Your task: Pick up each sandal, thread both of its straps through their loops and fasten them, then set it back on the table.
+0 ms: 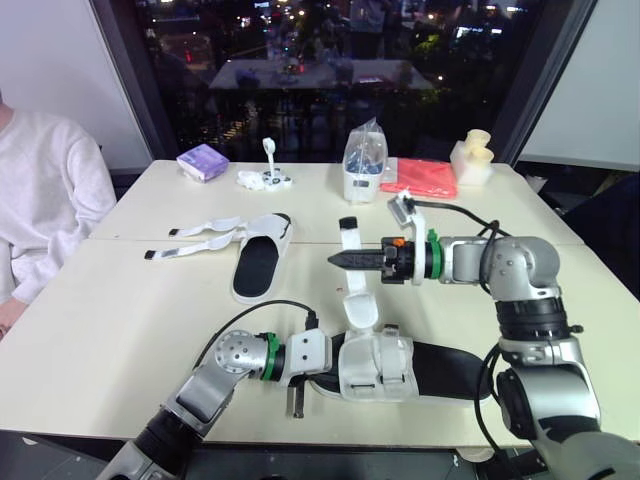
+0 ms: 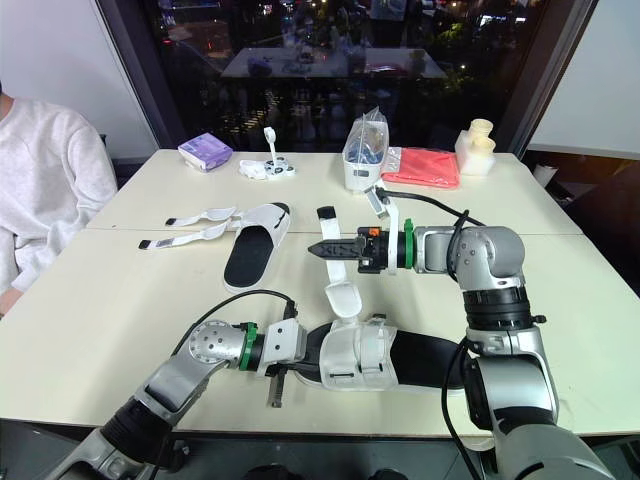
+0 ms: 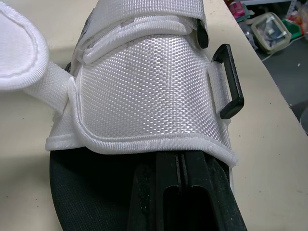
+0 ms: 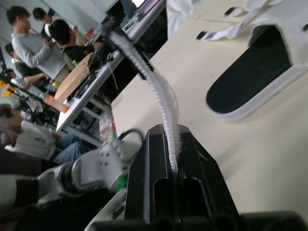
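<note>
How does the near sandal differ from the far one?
The near sandal has the left end effector at its toe and one strap pinched by the right end effector; the far sandal lies untouched, both straps splayed flat on the table. Both are white with black soles.

arms (image 1: 520, 268) silver-grey, rounded joints | wrists (image 1: 433, 257) green-ringed | cables (image 1: 250, 313) black | left tool (image 3: 180, 159), right tool (image 1: 336, 260) black

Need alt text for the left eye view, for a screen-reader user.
The right hand pinches a white strap that runs up from the near sandal. The left hand meets that sandal at the front edge of the table. A second sandal lies farther back with its straps undone, and a person in a white sweatshirt sits at the robot's left.
</note>
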Action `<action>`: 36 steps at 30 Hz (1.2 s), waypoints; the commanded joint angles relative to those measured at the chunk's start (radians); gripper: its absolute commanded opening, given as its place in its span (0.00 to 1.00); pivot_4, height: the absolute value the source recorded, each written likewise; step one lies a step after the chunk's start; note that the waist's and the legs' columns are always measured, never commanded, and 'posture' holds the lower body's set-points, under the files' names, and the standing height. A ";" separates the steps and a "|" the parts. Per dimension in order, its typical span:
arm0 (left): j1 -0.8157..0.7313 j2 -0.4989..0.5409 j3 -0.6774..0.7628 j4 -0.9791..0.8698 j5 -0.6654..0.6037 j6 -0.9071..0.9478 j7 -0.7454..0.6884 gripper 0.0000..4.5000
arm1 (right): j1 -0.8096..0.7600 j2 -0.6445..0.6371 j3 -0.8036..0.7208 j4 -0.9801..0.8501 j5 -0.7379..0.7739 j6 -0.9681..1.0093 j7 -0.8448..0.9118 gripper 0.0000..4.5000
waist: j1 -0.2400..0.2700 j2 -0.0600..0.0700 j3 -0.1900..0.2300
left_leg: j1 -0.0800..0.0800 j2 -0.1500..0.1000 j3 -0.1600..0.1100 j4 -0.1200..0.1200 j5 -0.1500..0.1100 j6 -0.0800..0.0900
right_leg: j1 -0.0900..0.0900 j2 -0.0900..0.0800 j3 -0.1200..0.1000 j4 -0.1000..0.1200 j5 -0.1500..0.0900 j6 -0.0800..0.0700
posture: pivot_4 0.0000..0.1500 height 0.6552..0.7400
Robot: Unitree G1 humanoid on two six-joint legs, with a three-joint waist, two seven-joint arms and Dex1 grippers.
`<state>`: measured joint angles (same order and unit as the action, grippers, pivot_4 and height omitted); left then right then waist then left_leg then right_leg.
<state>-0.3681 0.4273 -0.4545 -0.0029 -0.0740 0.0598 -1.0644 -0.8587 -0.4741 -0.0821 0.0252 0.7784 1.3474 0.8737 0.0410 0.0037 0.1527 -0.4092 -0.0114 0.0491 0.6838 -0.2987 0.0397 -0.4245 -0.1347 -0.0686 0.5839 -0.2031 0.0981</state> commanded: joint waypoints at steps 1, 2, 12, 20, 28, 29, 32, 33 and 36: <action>0.031 0.014 -0.042 0.085 0.054 0.058 0.003 0.00 | 0.078 -0.078 0.014 -0.269 0.020 -0.036 -0.019 0.01 | 0.000 0.000 0.000 | 0.000 0.000 0.000 0.000 0.000 0.000 | 0.000 0.000 0.000 -0.001 0.000 0.000 | 1.00 1.00; 0.031 0.014 -0.041 0.086 0.054 0.058 0.002 0.00 | 0.098 -0.090 0.018 -0.306 0.021 -0.045 -0.022 0.01 | -0.002 0.000 0.000 | -0.001 0.000 0.000 0.000 0.000 0.000 | 0.000 0.000 0.000 -0.001 0.000 0.000 | 1.00 1.00; 0.022 0.021 -0.039 0.111 0.044 0.047 -0.035 0.00 | 0.603 -0.264 0.181 -0.582 -0.500 -1.113 0.114 0.01 | -0.003 -0.002 0.000 | 0.001 0.000 0.001 -0.001 0.000 0.000 | 0.003 0.002 -0.005 -0.004 -0.002 0.016 | 1.00 1.00; 0.041 0.023 -0.045 0.099 0.038 0.050 -0.046 0.00 | 0.685 -0.220 0.210 -0.452 -0.673 -1.579 0.096 0.01 | -0.001 -0.002 0.000 | 0.002 0.002 0.000 -0.001 0.000 -0.001 | 0.004 0.002 -0.008 -0.004 0.001 0.012 | 1.00 1.00; 0.048 0.008 -0.053 0.084 0.036 0.069 -0.035 0.00 | 0.733 -0.299 0.264 -0.484 -0.642 -1.803 0.216 0.01 | 0.000 -0.002 0.000 | 0.002 0.002 0.000 -0.001 0.000 -0.001 | 0.004 0.001 -0.009 -0.004 0.001 0.011 | 1.00 1.00; 0.048 0.006 -0.054 0.083 0.036 0.070 -0.034 0.00 | 0.738 -0.308 0.275 -0.474 -0.659 -1.846 0.226 0.01 | 0.000 -0.002 0.000 | 0.002 0.002 0.000 -0.001 0.000 -0.001 | 0.004 0.001 -0.009 -0.004 0.001 0.011 | 1.00 1.00; 0.047 -0.003 -0.057 0.084 0.035 0.073 -0.032 0.00 | 0.758 -0.341 0.298 -0.435 -0.676 -1.943 0.256 0.14 | 0.002 -0.002 0.000 | 0.002 0.002 0.000 -0.001 0.000 -0.001 | 0.005 0.001 -0.009 -0.005 0.001 0.011 | 1.00 1.00; 0.047 -0.005 -0.057 0.084 0.035 0.074 -0.031 0.00 | 0.763 -0.353 0.303 -0.425 -0.675 -1.962 0.263 0.20 | 0.002 -0.002 0.000 | 0.002 0.002 -0.001 -0.001 0.000 -0.001 | 0.005 0.001 -0.009 -0.005 0.001 0.011 | 1.00 1.00; 0.046 -0.010 -0.058 0.088 0.033 0.076 -0.032 0.00 | 0.813 -0.412 0.302 -0.412 -0.689 -2.025 0.280 0.54 | 0.005 -0.002 0.000 | 0.002 0.002 0.000 0.000 0.000 -0.001 | 0.006 0.000 -0.009 -0.005 0.001 0.011 | 1.00 1.00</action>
<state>-0.3651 0.4112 -0.4471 0.0155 -0.0906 0.0812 -1.0915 -0.0607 -0.8645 0.2289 -0.3790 0.0963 -0.6358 1.1466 0.0456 0.0017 0.1528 -0.4075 -0.0097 0.0485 0.6835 -0.2987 0.0391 -0.4185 -0.1344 -0.0778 0.5785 -0.2024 0.1093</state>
